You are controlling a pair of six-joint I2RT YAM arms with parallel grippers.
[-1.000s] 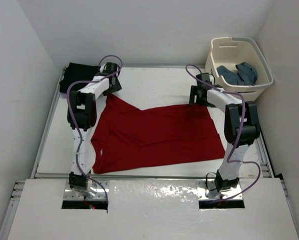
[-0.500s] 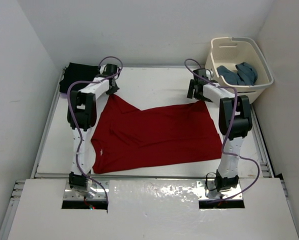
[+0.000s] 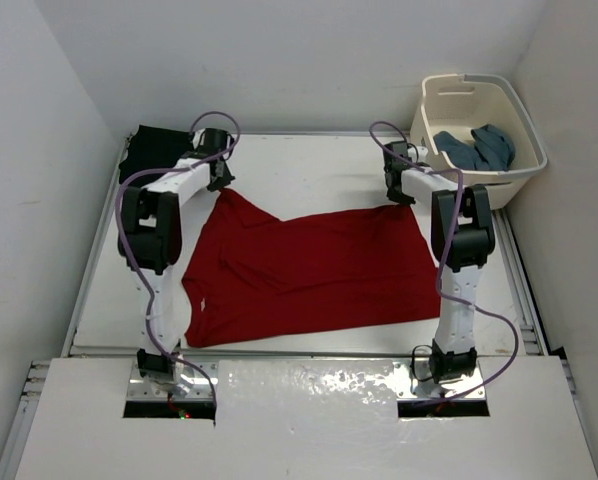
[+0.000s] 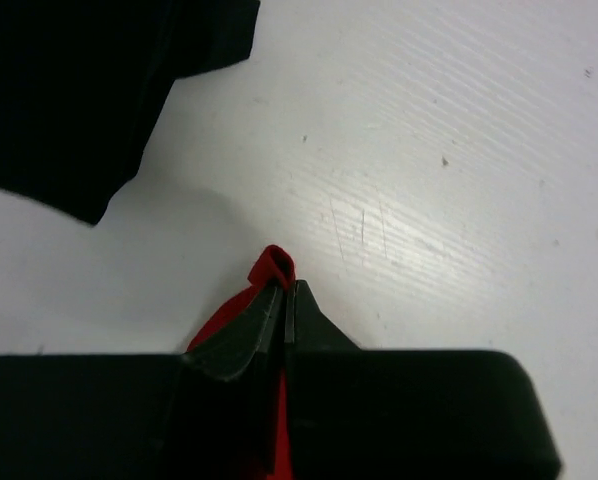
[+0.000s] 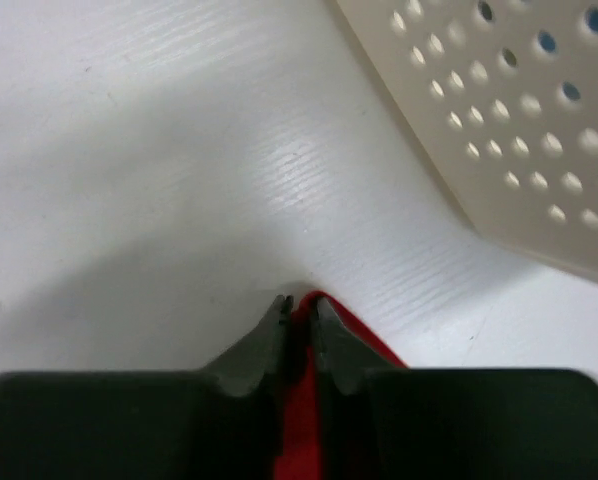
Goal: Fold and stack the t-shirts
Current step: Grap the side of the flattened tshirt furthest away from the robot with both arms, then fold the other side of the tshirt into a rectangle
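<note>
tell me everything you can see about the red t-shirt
The plain red cloth t-shirt lies spread almost flat on the white table, soft and lightly creased. Its far-left tip is pinched in the shut left pincer, and its far-right corner is pinched in the right pincer.

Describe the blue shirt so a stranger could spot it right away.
At the far right corner of the white table stands a cream laundry basket. The teal blue t-shirt lies crumpled inside it, the only garment in the basket; the red t-shirt is spread on the table and the black t-shirt sits far left.
</note>
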